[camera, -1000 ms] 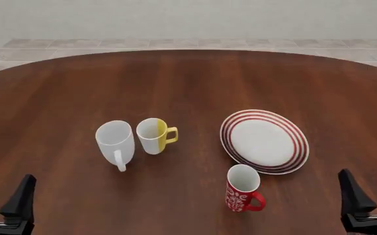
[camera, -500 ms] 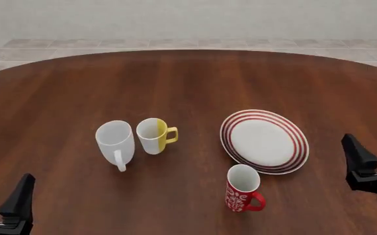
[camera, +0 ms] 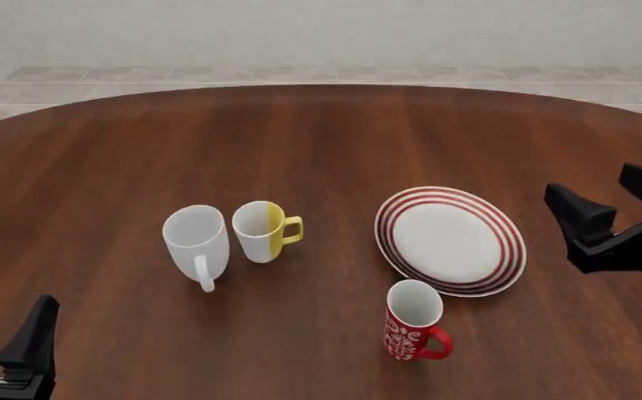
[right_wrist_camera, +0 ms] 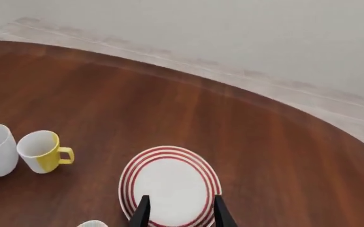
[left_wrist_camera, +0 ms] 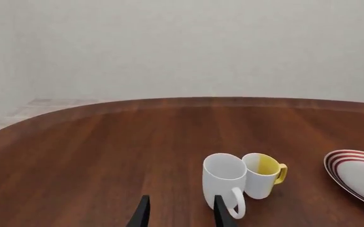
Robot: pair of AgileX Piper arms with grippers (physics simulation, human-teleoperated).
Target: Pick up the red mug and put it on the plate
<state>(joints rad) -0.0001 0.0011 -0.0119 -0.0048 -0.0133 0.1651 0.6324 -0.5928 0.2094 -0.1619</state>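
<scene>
The right tool (camera: 616, 218) hung above the counter (camera: 321, 142) with its two dark fingers spread wide and nothing between them. The plate (camera: 450, 240) lay flat on the counter just to that tool's left, apart from it. In the right wrist view the plate (right_wrist_camera: 170, 185) sat directly ahead of the fingertips (right_wrist_camera: 143, 213), its red rings showing around a bare white middle.

The red mug (camera: 413, 321) stood upright on the counter, nearer to the arms' side than the right tool and to its left, just in front of the plate's near edge. Its rim came very close to the plate's edge; whether the two touched could not be told. The mug's handle pointed toward the right tool's side, and its white inside was bare. In the right wrist view only a sliver of its rim (right_wrist_camera: 92, 223) showed at the frame's edge.

The left tool (camera: 4, 346) rested low at the near left corner of the counter, fingers also apart and gripping nothing. Ahead of it and to its right stood a white mug (camera: 198, 242) and a yellow-and-white mug (camera: 263, 230), side by side and almost touching. In the left wrist view the white mug (left_wrist_camera: 223, 182) sat just past the tool's right finger (left_wrist_camera: 221, 213), with the yellow-and-white mug (left_wrist_camera: 262, 174) behind it.
</scene>
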